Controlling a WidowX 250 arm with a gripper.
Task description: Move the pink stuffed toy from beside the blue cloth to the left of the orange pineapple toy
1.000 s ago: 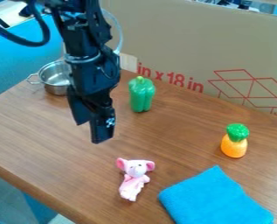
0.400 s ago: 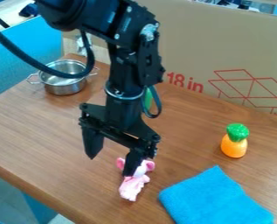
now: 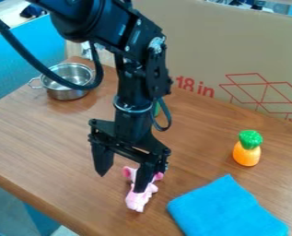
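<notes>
Hand first: we are seeing the black two-finger hand (image 3: 120,183) hanging low over the brown wood-grain counter (image 3: 40,138), its fingers standing wide apart and holding nothing between them. We are finding the small pink plush toy with round ears (image 3: 137,199) lying just by the fingertip on the right of the view. That finger is crossing in front of the toy's head and covering part of it, while the toy's lower body is showing below the tip; whether the two are touching, we cannot tell. The other finger is pointing down to the left, over bare wood and apart from the toy.

Around them, we are seeing a bright blue cloth (image 3: 228,209) lying to the right of the plush toy, near it but apart. Farther off to the right, an orange toy pineapple with a green top (image 3: 247,153) is standing upright beyond the cloth. Behind the arm, a green object (image 3: 157,109) is peeking out, mostly hidden. At the upper left, a shiny metal pot with loop handles (image 3: 67,94) is sitting behind the arm's black cable (image 3: 26,54), and a brown cardboard sheet with red print (image 3: 234,46) is rising along the counter's far side.
</notes>
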